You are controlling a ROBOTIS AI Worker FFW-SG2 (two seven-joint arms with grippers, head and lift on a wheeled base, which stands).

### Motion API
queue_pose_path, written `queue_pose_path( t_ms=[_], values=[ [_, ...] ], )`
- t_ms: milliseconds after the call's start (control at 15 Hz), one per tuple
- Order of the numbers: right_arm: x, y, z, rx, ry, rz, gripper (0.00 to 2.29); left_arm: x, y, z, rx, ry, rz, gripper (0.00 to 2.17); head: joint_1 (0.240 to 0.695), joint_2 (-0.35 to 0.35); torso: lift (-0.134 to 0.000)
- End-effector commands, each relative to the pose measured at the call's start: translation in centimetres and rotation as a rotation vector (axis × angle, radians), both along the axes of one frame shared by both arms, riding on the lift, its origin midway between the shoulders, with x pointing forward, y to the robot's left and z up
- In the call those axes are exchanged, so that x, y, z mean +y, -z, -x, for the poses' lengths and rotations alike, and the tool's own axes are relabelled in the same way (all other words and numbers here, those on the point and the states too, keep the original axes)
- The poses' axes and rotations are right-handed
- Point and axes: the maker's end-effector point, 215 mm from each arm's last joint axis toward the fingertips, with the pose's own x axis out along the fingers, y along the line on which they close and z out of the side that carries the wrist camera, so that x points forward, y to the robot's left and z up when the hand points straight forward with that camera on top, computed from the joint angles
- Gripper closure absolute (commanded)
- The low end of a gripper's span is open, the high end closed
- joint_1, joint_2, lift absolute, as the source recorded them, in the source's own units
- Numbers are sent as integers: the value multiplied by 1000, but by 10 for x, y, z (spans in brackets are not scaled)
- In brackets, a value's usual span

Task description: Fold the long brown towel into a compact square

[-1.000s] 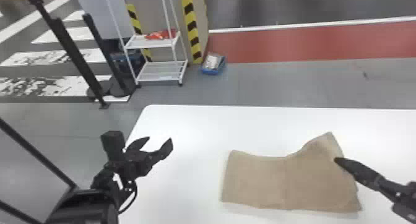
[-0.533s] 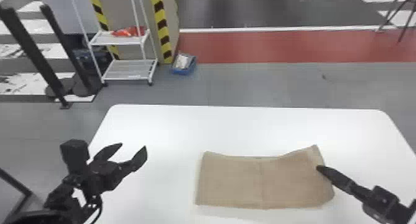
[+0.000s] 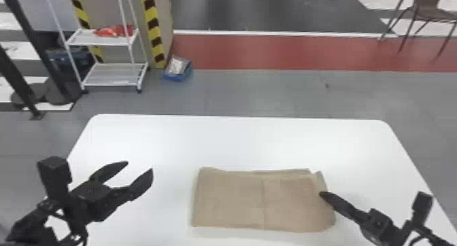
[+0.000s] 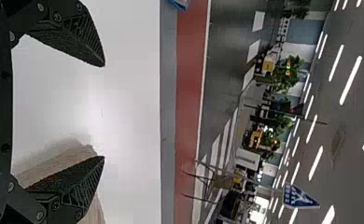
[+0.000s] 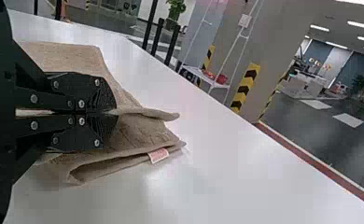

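The towel [image 3: 231,201] is plain light brown, with a pale label [image 5: 159,155] marked in red; the bench [image 3: 238,143] surface is uniform white. The left claw [image 3: 139,165] and right claw [image 3: 322,194] are black. Beyond the bench's far edge, the floor [image 3: 238,92] is grey with a red band [image 3: 272,53] bordered in white, the rack [image 3: 102,42] is white, and the column strip [image 3: 153,28] carries slanted yellow-and-black stripes.

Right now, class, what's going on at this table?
The robot's right gripper has its jaws closed on the right end of a brown towel. The towel lies on the white table, partly folded into a rectangle, not yet a compact square. The left gripper is empty, jaws apart, off to the towel's left.
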Motion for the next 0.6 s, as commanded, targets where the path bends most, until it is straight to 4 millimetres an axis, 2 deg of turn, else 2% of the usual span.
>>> queue_pose_path(
  t_ms=[0, 200, 333, 533],
  values=[
    [2, 7, 0, 4, 10, -4, 1112, -23, 7, -3, 10, 66, 1, 191, 695, -44, 0],
    [3, 13, 7, 19, 14, -13, 1112, -59, 22, -16, 32, 137, -13, 191, 695, -87, 0],
    [1, 16, 11, 24, 21, -11, 1112, -94, 27, -25, 32, 218, -47, 178, 695, -108, 0],
    [-3, 23, 19, 39, 36, -19, 1112, -148, 36, -34, 46, 355, -79, 161, 695, -173, 0]
  ],
)
